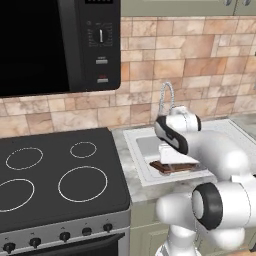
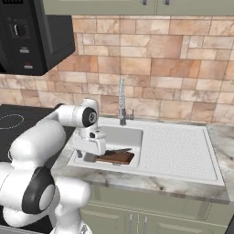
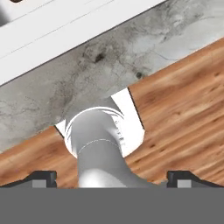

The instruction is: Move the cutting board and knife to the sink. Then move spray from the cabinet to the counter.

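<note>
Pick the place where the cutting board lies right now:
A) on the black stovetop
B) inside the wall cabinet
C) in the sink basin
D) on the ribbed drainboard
C: the cutting board sits down inside the basin of the sink, just below the faucet, with the drainboard to its side bare.

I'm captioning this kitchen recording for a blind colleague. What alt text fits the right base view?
A white robot arm bends over a white sink, its hand just above a reddish-brown cutting board lying in the basin. A faucet rises behind the basin against a tan stone-tile wall, and a grey marble counter runs along the front. A black microwave hangs at upper left.
</note>
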